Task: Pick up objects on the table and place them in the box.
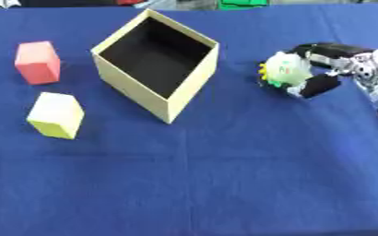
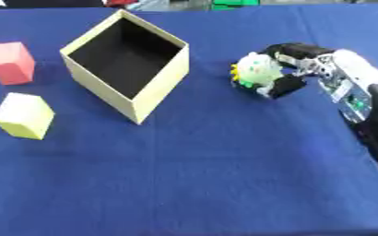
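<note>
Pale green toy [image 1: 286, 69] sits within right hand's [image 2: 309, 64] curled fingers

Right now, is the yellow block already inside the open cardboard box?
No, the yellow block sits on the blue cloth left of the open cardboard box, beside the pink block.

Right hand [image 2: 293, 69] curled round pale green-yellow ball toy [image 2: 256, 69], right of open cardboard box [image 2: 156, 94]; red block [image 2: 9, 62], yellow block [image 2: 23, 115] left.
</note>
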